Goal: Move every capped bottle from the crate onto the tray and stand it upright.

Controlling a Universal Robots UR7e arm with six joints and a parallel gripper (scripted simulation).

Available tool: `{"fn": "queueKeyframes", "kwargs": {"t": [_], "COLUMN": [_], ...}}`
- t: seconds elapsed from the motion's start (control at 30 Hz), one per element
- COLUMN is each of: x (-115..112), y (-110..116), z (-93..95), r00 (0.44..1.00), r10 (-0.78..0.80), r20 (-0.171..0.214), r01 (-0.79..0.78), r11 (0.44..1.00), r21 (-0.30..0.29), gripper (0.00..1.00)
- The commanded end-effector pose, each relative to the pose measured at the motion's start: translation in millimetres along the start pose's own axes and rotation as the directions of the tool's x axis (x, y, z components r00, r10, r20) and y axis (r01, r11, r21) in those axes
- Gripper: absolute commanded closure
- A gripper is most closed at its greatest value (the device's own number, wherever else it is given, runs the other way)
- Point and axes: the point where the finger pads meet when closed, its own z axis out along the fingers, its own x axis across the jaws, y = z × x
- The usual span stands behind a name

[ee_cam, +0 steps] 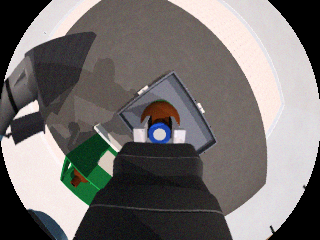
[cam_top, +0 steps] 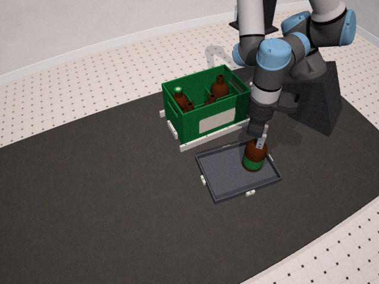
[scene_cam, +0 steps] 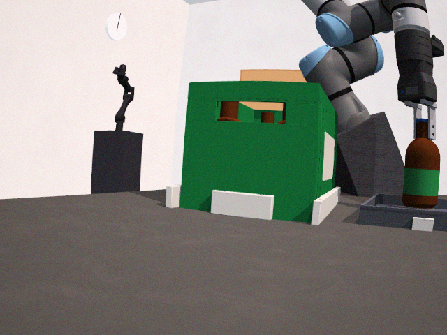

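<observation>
My gripper is shut on the neck of a brown bottle with a green label and a blue cap. The bottle stands upright with its base on the grey tray, near the tray's far right corner. The held bottle also shows in the exterior view and from above in the wrist view. The green crate stands behind the tray. It holds a brown bottle with a green cap at the left and three open brown bottles.
White blocks lie along the crate's base, and small white blocks sit at the tray's edges. The robot's dark pedestal stands to the right of the crate.
</observation>
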Motion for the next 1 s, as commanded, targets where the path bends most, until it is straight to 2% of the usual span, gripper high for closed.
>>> {"fn": "queueKeyframes", "kwargs": {"t": [0.0,0.97], "x": [-0.6,-0.1], "y": [-0.2,0.0], "z": [2.1,3.2], "r00": [1.000,1.000], "r10": [0.000,0.000], "r20": [0.001,-0.001], "r01": [0.000,0.000], "r11": [1.000,1.000], "r21": [0.001,0.000], "gripper": [1.00,1.00]}}
